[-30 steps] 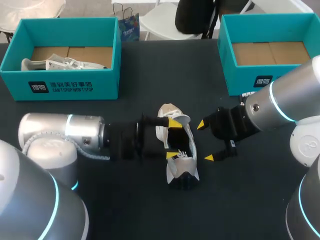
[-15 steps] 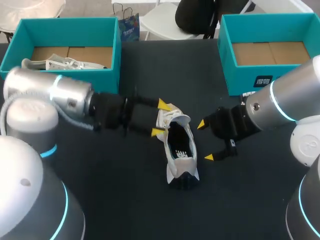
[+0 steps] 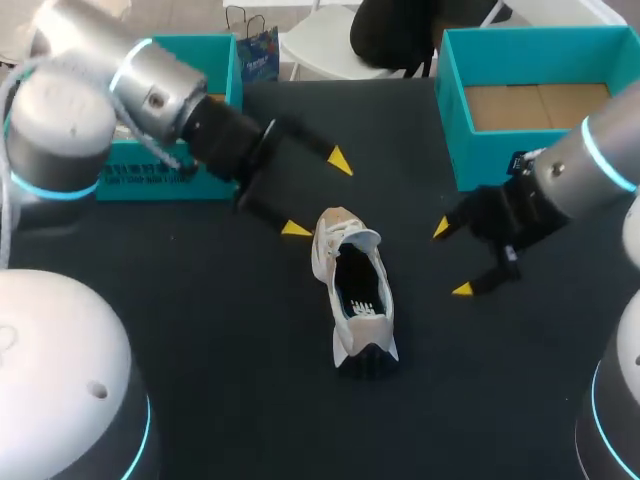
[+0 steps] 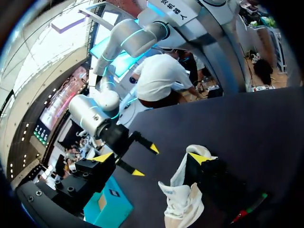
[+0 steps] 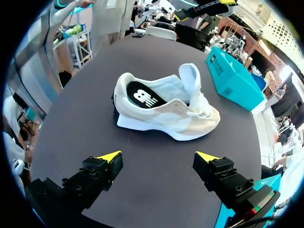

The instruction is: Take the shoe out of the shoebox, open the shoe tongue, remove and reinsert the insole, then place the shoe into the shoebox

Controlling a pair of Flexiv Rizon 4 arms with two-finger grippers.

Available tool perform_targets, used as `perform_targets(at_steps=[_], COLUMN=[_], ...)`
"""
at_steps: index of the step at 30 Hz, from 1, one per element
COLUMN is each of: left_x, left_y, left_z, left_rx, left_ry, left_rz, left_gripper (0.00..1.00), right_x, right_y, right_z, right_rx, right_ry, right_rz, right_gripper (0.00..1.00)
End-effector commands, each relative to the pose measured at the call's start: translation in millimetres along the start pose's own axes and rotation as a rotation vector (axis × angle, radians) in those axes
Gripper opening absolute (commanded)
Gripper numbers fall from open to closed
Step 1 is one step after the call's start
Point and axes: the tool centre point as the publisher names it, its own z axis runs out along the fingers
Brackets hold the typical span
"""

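Left claw (image 3: 317, 195) spread, near shoe (image 3: 355, 290); right claw (image 3: 452, 258) spread, beside it; shoe sat mid-table, well apart from boxes (image 3: 500, 150).

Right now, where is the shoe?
In the head view the shoe lies near the middle of the table, between the left pincer and the right pincer, touched by neither.

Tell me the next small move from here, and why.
Probably move the right gripper away from the shoe, back toward the right shoebox: the insole sits inside, the tongue is up, this and the left gripper are open and clear, and the right shoebox looks empty.
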Motion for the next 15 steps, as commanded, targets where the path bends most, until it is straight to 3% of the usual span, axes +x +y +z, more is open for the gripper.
perform_targets(at_steps=[1,14,15], left_x=[-5.0,-5.0,-4.3], left_y=[3,3,2], left_z=[-2,-2,3], left_rx=[0.004,0.004,-0.005], left_ry=[0.289,0.289,0.352], left_rz=[-0.001,-0.001,0.037], left_gripper=[1.0,1.0,1.0], right_x=[-6.1,-26.5,-26.5], right_y=[-5.1,-6.5,-6.5], right_z=[-42,-83,-83], right_rx=[-0.033,-0.042,-0.042], right_ry=[0.015,-0.065,-0.065], right_rz=[-0.014,0.05,0.05], right_gripper=[1.0,1.0,1.0])
